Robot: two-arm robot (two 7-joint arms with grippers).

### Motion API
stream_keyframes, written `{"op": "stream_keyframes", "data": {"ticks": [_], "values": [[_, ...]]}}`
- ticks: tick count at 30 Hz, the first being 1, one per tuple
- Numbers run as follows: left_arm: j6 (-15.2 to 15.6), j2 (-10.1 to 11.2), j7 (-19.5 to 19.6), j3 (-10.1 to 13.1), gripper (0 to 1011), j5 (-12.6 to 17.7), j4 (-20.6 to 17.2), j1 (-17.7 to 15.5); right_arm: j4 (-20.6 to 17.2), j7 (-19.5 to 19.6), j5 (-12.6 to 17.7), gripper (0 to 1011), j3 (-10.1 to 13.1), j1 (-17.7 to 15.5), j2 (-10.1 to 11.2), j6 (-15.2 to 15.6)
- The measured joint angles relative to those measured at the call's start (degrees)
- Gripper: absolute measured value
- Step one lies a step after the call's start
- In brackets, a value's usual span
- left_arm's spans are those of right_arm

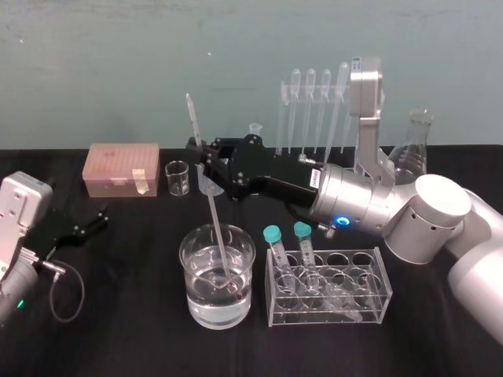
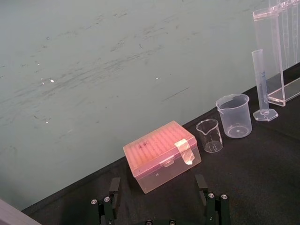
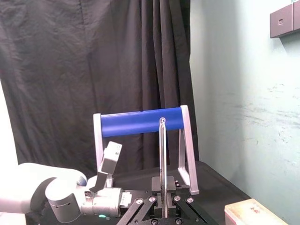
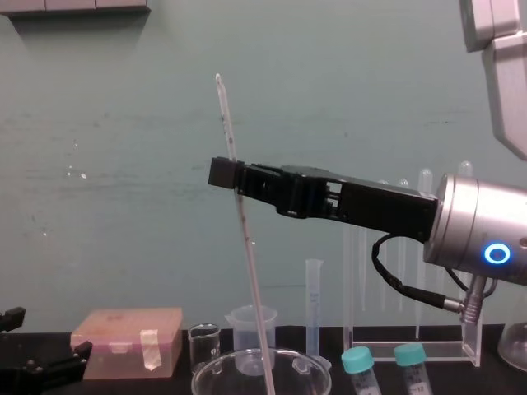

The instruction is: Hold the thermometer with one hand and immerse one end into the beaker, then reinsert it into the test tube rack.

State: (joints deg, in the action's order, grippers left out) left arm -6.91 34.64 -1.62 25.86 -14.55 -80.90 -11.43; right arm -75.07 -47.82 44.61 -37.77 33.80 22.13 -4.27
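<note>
**A:** What is seen at the table's left edge?

**B:** The left gripper (image 1: pixel 88 223) is parked there, low over the black table (image 1: pixel 141 338). In the left wrist view its fingers (image 2: pixel 207 201) are spread wide with nothing between them, and their bases are cut off by the frame.

**A:** And toward the far edge?

**B:** A pink box (image 1: pixel 122 167) is set near the far left corner, with a small glass beaker (image 1: pixel 178 177) just beside it.

**A:** Where is the thermometer found?

**B:** The thermometer (image 1: pixel 214 214) is held tilted, its top leaning left. Its lower end is sunk into the beaker (image 1: pixel 245 283), which stands near the middle of the near edge. Water is seen in the beaker. The tip is blurred by glass and water, so contact with the bottom cannot be judged. In the chest view the beaker (image 4: pixel 305 362) is cut off below its rim, so the immersed end is hidden.

**A:** By what is it gripped?

**B:** The right gripper (image 1: pixel 200 159) is clamped on its upper part, reaching in from the right.

**A:** And the test tube rack?

**B:** The test tube rack (image 1: pixel 282 118) stands at the far edge, right of the middle, with pipettes (image 1: pixel 310 102) hung in it. Its base is hidden behind the right arm. A low rack (image 1: pixel 369 310) with two capped tubes (image 1: pixel 273 236) is placed just right of the beaker. A flask (image 1: pixel 415 145) is partly masked by the arm toward the far right.
</note>
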Motion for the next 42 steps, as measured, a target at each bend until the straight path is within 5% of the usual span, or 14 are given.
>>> {"op": "stream_keyframes", "data": {"ticks": [42], "values": [[0.0, 0.0, 0.0, 0.0, 1008, 0.0, 0.0, 0.0, 0.55, -2.45, -0.05, 56, -0.07, 0.34, -0.64, 0.97]]}}
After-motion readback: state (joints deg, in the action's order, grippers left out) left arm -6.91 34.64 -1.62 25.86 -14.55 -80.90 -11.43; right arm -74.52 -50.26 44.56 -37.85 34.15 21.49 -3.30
